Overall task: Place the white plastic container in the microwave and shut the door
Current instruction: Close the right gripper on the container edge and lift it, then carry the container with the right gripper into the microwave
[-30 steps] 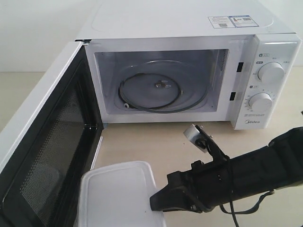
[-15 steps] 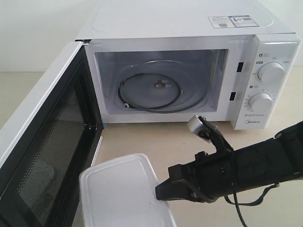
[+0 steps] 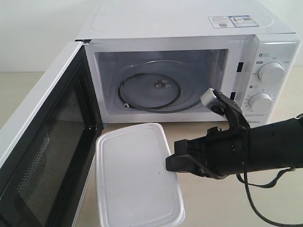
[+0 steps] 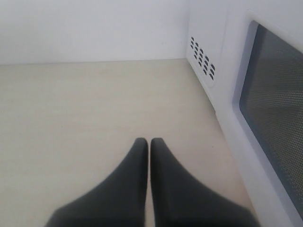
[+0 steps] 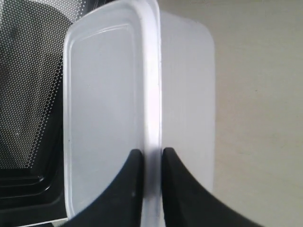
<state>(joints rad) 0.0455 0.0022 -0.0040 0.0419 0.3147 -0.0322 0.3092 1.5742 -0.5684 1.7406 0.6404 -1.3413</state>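
Note:
The white plastic container [image 3: 137, 175] hangs above the table in front of the microwave [image 3: 189, 71], lid up and tilted. My right gripper [image 3: 171, 163] is shut on the container's right rim; in the right wrist view the rim [image 5: 151, 118] sits pinched between the black fingers of that gripper [image 5: 152, 156]. The door [image 3: 45, 151] stands swung wide open at the left, with its mesh window facing the cavity. Inside the cavity lies the glass turntable [image 3: 156, 90]. My left gripper [image 4: 148, 144] is shut on nothing, well above bare table beside the microwave's outer side.
Two round dials [image 3: 270, 72] sit on the microwave's right panel. The open door's edge lies close to the container's left side. The right arm's black body and cable [image 3: 255, 198] stretch over the table at the right. Vent holes [image 4: 201, 56] mark the microwave's side.
The right gripper has lifted the container and carried it up and toward the microwave opening; the arm rose and shifted right with it. The door has not moved.

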